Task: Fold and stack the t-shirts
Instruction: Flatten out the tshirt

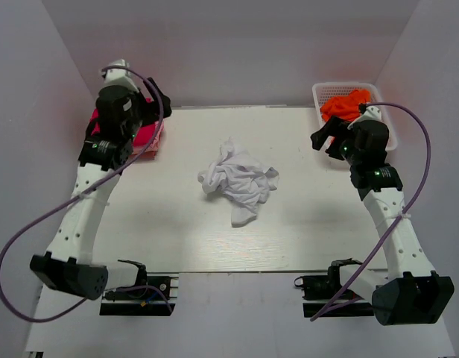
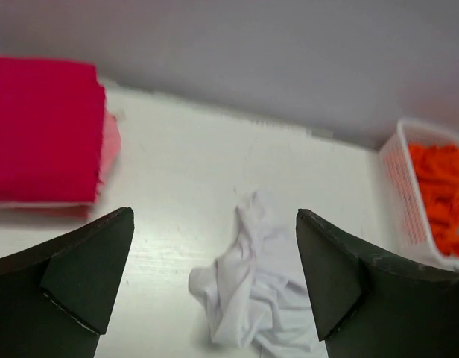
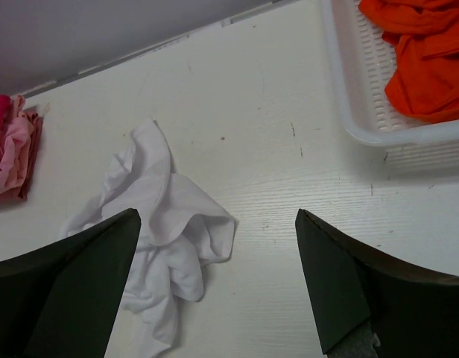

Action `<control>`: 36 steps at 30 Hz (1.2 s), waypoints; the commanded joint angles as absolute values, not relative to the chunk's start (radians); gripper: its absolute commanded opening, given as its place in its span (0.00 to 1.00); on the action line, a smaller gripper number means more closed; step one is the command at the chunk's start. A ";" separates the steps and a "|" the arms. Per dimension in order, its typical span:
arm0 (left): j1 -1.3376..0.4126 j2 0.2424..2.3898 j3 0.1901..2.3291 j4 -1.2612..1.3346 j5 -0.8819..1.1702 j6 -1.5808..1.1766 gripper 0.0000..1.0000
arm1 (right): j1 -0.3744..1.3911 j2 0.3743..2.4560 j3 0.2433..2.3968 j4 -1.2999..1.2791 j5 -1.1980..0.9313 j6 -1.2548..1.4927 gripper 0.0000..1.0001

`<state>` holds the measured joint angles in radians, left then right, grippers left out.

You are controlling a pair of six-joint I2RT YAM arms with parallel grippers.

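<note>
step: white shirt [image 1: 239,181] crumpled, not yet spread | left gripper [image 2: 212,257], right gripper [image 3: 214,257]: jaws apart, empty | next: 2 edges to be gripped

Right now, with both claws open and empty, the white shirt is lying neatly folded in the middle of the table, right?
Not quite. The white t-shirt lies in the middle of the table, but crumpled in a heap, not neatly folded, as the top external view shows. The left gripper and right gripper are indeed open and empty.
</note>
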<state>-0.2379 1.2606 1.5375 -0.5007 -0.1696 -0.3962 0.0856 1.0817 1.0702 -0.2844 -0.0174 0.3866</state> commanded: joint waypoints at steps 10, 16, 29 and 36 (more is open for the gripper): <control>-0.304 1.590 1.315 -0.595 0.417 -0.374 1.00 | 0.097 1.198 1.107 -0.399 -0.093 0.258 0.90; -0.373 1.569 1.117 -0.508 0.417 -0.429 1.00 | 0.149 1.351 1.124 -0.408 -0.250 0.253 0.90; -0.436 1.765 1.178 -0.469 0.198 -0.385 0.93 | 0.360 1.609 1.158 -0.362 -0.150 0.216 0.87; -0.436 1.801 1.226 -0.448 0.228 -0.376 0.51 | 0.425 1.753 1.242 -0.316 -0.163 0.224 0.80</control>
<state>-0.4339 1.8282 1.1820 -0.4805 0.2276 -0.3908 0.4034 1.7245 1.1748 -0.3706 -0.1680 0.2302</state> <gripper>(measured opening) 0.566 0.816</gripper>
